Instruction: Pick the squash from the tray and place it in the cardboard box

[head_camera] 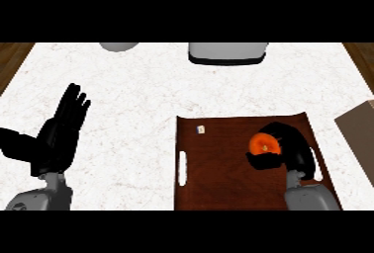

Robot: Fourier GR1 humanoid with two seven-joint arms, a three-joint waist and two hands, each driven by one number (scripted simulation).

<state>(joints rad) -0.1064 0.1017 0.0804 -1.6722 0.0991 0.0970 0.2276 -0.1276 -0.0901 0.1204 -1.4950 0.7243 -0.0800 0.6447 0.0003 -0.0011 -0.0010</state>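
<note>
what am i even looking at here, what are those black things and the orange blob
This is one view from a humanoid robot's head, looking steeply down at a white counter. The black shapes are its two hands on grey forearms. The left hand rests open at the left, fingers up, holding nothing. The right hand is curled round the orange thing, a squash, over a dark brown tray. At the right edge a brownish slab shows, likely the cardboard box meant to receive the squash. Two grey items sit at the far edge, cut off and too unclear to name.
</note>
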